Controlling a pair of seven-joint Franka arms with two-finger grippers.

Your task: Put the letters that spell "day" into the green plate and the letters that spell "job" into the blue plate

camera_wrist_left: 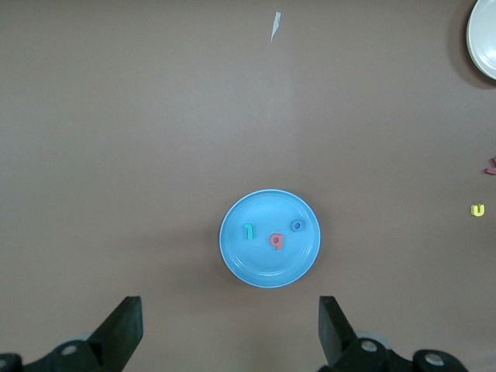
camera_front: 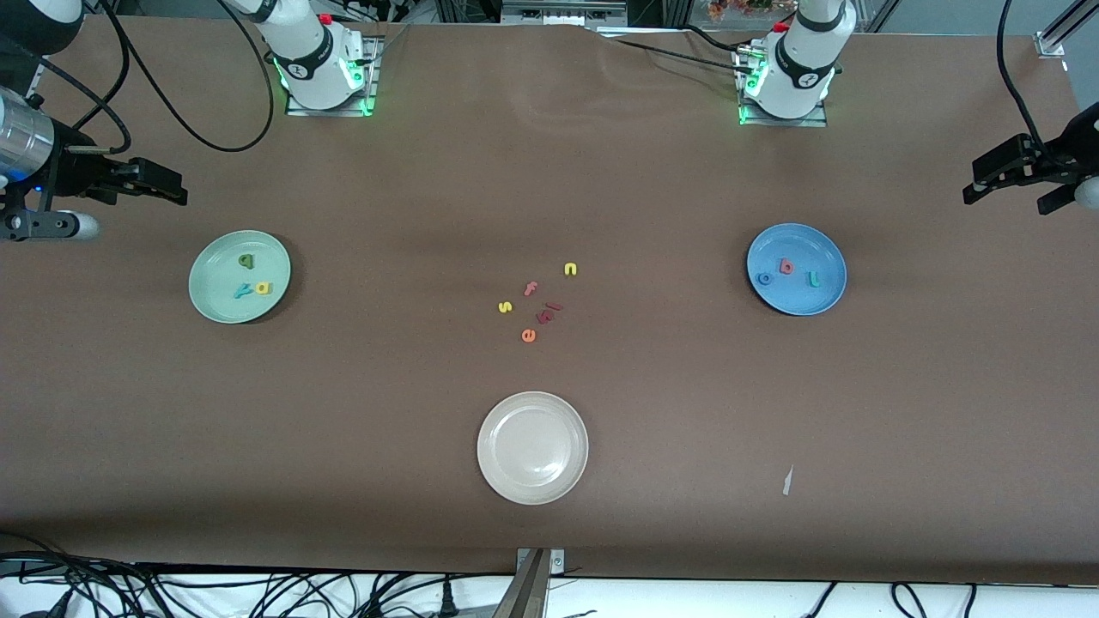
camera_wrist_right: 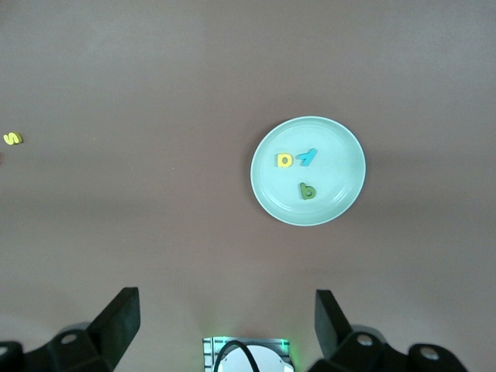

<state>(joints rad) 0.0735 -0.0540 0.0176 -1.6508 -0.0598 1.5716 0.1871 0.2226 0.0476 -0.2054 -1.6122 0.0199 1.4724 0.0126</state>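
Observation:
The green plate (camera_front: 215, 296) lies toward the right arm's end of the table and holds a dark green letter (camera_front: 248, 260), a teal "y" (camera_front: 243, 290) and a yellow letter (camera_front: 263, 288). The blue plate (camera_front: 798, 300) lies toward the left arm's end with a blue "o" (camera_front: 764, 278), a red "b" (camera_front: 786, 267) and a teal "j" (camera_front: 813, 278) in it. My right gripper (camera_front: 159, 184) hangs open and empty over bare table beside the green plate (camera_wrist_right: 341, 147). My left gripper (camera_front: 1004, 172) hangs open and empty over bare table beside the blue plate (camera_wrist_left: 263, 267).
Loose letters lie mid-table: a yellow "n" (camera_front: 570, 269), a pink "f" (camera_front: 531, 288), a yellow "s" (camera_front: 505, 306), an orange "e" (camera_front: 528, 336) and dark red pieces (camera_front: 549, 311). A cream-white plate (camera_front: 532, 446) sits nearer the front camera. A paper scrap (camera_front: 787, 481) lies beside it.

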